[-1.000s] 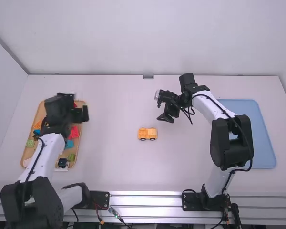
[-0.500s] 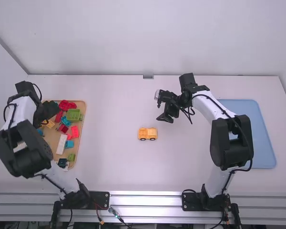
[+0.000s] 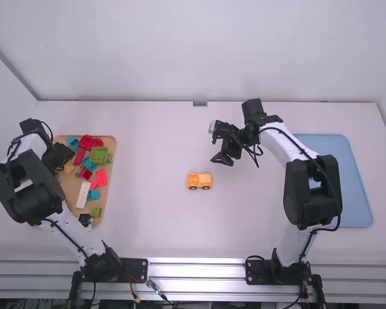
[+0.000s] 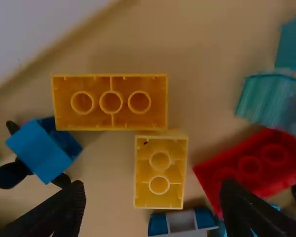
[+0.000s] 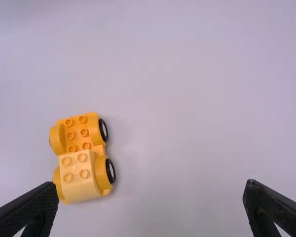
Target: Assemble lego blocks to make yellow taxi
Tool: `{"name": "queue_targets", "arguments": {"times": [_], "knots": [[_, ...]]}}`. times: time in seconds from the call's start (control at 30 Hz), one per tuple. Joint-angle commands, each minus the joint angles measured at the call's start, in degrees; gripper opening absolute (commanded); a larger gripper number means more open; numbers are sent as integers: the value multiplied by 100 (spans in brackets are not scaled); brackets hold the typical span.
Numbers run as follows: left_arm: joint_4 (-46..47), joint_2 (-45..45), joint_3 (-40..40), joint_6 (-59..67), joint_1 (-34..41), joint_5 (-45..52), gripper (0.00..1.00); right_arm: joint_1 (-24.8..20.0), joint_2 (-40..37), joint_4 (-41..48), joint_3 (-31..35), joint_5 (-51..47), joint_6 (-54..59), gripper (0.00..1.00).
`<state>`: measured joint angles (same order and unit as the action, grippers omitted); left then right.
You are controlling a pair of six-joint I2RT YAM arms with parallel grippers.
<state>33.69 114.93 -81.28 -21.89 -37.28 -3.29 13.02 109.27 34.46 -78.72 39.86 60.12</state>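
Left gripper (image 4: 153, 186) closing, empty over yellow blocks (image 4: 111, 102), likely for picking. Right gripper (image 5: 152, 184) wide open, empty; part-built taxi (image 5: 80, 174) sits mid bench (image 3: 148, 225), probably for reach.

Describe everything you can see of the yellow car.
The car looks plastic: a yellow-orange base with studs, black wheels with white hubs and a rounded raised end, topped at its other end by a paler studded block. It stands upright on its wheels near the middle of the table, touching nothing but the table.
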Motion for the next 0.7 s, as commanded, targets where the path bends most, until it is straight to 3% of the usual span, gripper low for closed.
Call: {"name": "queue_targets", "arguments": {"times": [0.0,0.4,0.67], "knots": [[-50,-15,201,-57,13,-46,72,15,22,26,2,57,-33,99],[-1032,-15,916,85,15,-15,61,15,22,50,2,79,-33,99],[-1532,-15,1156,223,15,188,48,15,22,50,2,74,-181,99]]}}
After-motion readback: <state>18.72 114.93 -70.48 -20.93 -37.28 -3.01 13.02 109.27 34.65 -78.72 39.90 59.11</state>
